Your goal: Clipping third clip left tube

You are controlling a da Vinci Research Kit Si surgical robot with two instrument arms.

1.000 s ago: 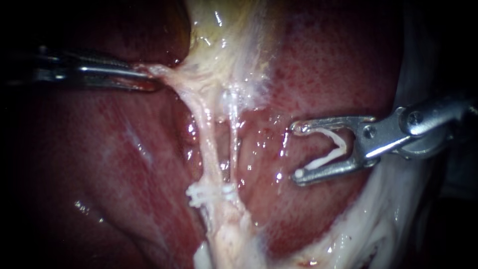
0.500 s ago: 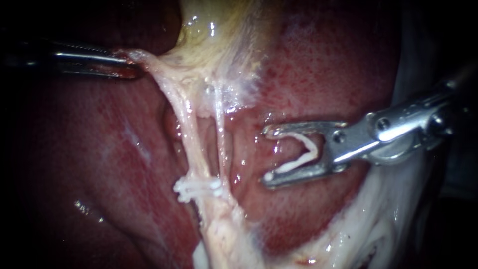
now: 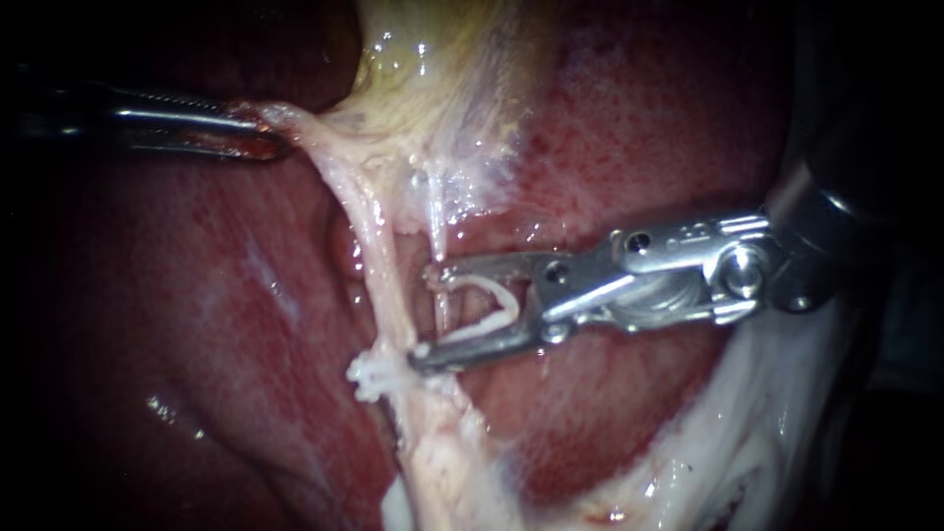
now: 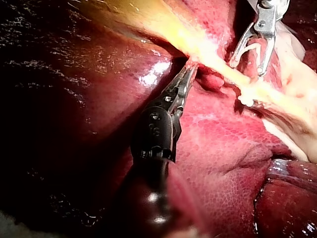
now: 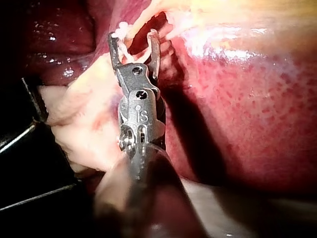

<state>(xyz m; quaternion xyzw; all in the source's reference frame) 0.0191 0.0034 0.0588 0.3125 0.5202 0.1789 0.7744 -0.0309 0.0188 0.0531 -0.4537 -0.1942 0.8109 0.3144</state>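
White plastic clip, unclosed in right instrument's wide jaws, is sitting just right of pale left tube, near seated white clips; left instrument is gripping pale tissue taut.

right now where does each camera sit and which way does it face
Endoscope: above the liver, facing the tubes; left instrument and right instrument enter from opposite sides.
Left wrist: behind the left instrument, looking along it to the pale tissue it grips.
Right wrist: behind the right instrument, looking along it to the clip it carries.
All three show that clip.
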